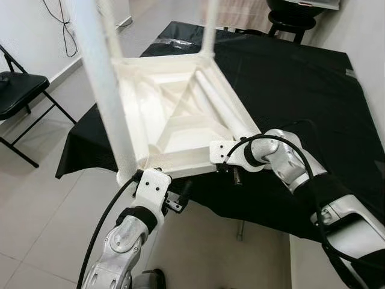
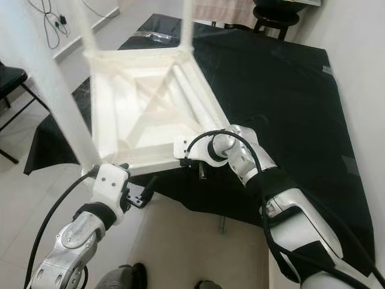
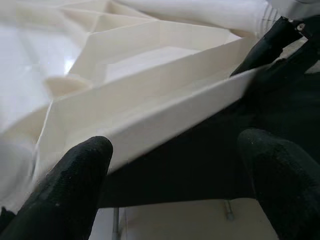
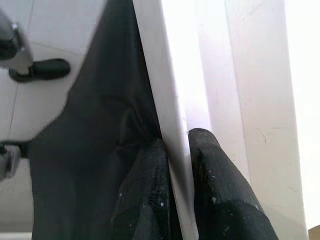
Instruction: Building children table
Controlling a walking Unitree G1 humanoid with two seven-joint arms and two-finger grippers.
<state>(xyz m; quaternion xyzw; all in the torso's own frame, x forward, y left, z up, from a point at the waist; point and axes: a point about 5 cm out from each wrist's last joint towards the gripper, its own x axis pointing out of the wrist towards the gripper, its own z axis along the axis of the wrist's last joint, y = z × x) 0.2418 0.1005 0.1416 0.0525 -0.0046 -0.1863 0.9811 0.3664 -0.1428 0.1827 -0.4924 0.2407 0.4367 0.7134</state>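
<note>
Precariously, the right gripper (image 4: 172,165) is pinching the upturned white plastic table's (image 1: 180,114) rim; the spread left gripper (image 3: 175,170) (hovering just below) is risking a tip.

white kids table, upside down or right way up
Upside down: the white table shows its ribbed underside, and three of its legs point up off the black-covered table.

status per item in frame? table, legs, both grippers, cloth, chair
Children's table: upside down on the black cloth, underside ribs showing.
Table legs: three fitted at the corners, pointing up; the fourth lying loose in the underside.
Right gripper: jaws shut on the table's near rim.
Left gripper: jaws open, at the near corner below the rim.
Black cloth: spread over the work surface, draped over its edges.
Folding chair: unfolded, standing on the floor.
</note>
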